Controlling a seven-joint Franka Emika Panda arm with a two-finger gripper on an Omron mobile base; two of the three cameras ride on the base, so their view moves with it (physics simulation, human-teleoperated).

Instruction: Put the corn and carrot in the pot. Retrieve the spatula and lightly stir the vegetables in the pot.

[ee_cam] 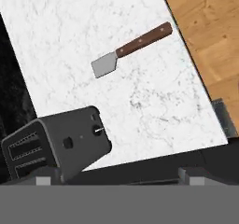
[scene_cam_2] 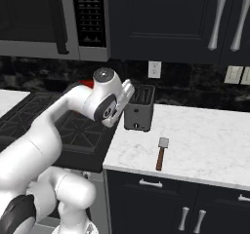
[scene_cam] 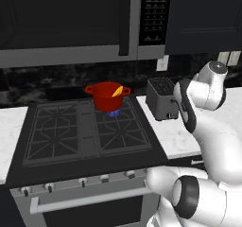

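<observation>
**Spatula on counter, vegetables in pot, gripper open and empty**

Left base view: the pot point(scene_cam: 107, 96) stands at upper centre on the rear burner of the stove point(scene_cam: 85, 131), a blue flame beneath it. A yellow-orange vegetable point(scene_cam: 117, 91) leans inside at its right rim. The toaster point(scene_cam: 162, 98) sits to its right on the counter point(scene_cam: 177, 136).

Right base view: the spatula point(scene_cam_2: 161, 153) lies flat at centre right on the white counter, near its front edge, grey blade pointing away, apart from the toaster.

Hand view: the spatula lies at upper centre, handle toward the upper right, toaster at lower left. The gripper point(ee_cam: 116, 177) sits at the bottom edge, fingers spread wide, holding nothing, well apart from the spatula.
</observation>
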